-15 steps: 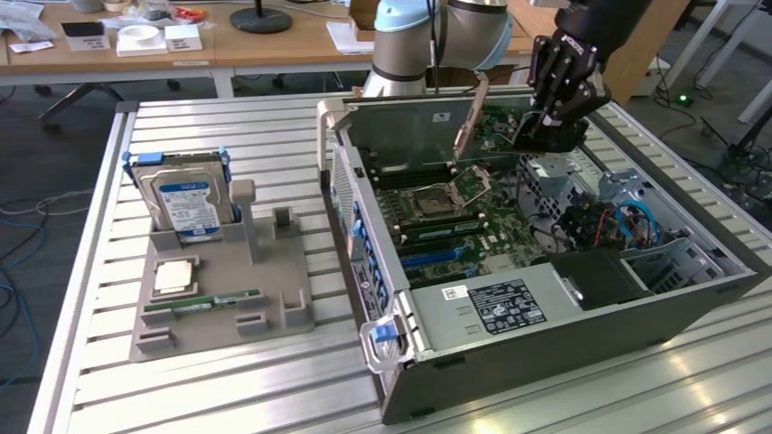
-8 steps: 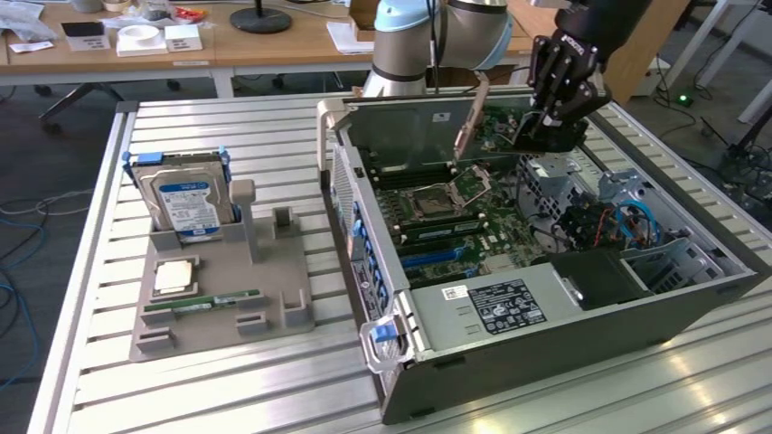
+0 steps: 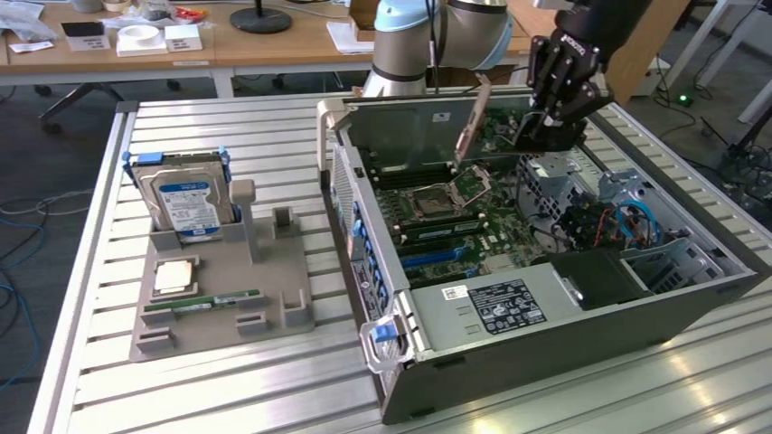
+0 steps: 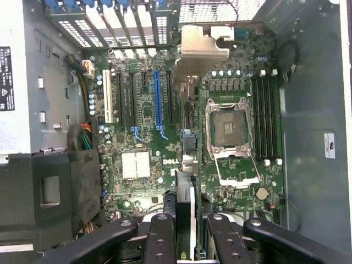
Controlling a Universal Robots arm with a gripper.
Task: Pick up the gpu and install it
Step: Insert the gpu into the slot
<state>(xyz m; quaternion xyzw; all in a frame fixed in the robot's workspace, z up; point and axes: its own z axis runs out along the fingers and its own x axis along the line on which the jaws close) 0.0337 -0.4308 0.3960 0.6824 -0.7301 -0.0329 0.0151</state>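
The claw is clenched on the graphics card, holding it on edge above the open computer case, over the green motherboard and close to the bare processor socket. Off to the exterior view's left, well apart from the case, a hard drive stands upright in a grey holder on the slatted surface.

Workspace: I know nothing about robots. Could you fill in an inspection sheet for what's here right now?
Surface: slatted metal table.
Job's things: graphics card held above the open computer case.
Clutter: grey holder with hard drive, chip, memory stick.
Grippers: gripper shut on the graphics card.
Cables: blue cables inside the case.
Surroundings: wooden desks behind the table.
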